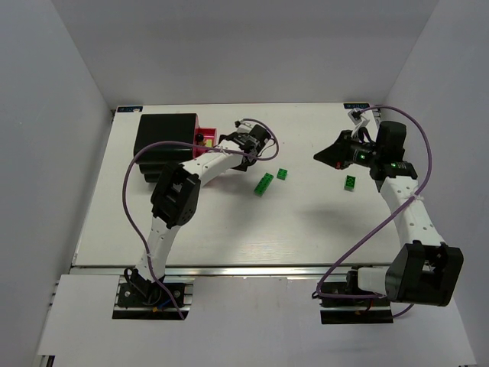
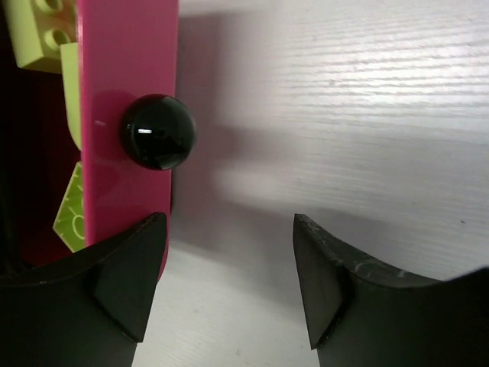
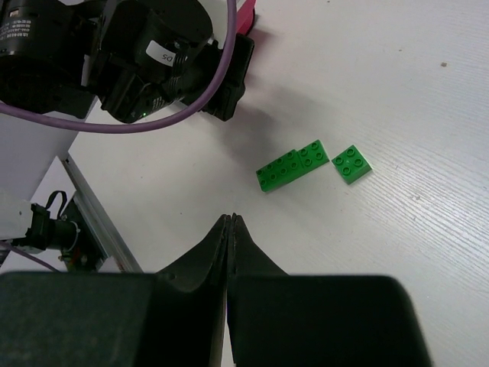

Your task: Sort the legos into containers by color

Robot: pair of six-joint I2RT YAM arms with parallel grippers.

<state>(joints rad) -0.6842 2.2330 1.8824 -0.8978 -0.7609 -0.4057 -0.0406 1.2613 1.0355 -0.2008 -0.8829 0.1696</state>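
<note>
The black cabinet (image 1: 164, 141) stands at the back left with one pink drawer (image 1: 205, 144) pulled out. My left gripper (image 1: 223, 144) is open and empty just in front of that drawer. In the left wrist view the gripper (image 2: 229, 229) faces the pink drawer front (image 2: 126, 61); the black knob (image 2: 158, 131) is ahead of the left finger, not between the jaws. Pale yellow legos (image 2: 42, 30) lie inside. A green strip (image 1: 263, 184) and a small green brick (image 1: 283, 174) lie mid-table. My right gripper (image 1: 325, 157) is shut and empty above the table, also shown in its wrist view (image 3: 231, 219).
A third green brick (image 1: 351, 183) lies beside the right wrist. The right wrist view shows the green strip (image 3: 294, 167), the small green brick (image 3: 351, 163) and the left arm's wrist (image 3: 153, 53). No red legos are in view.
</note>
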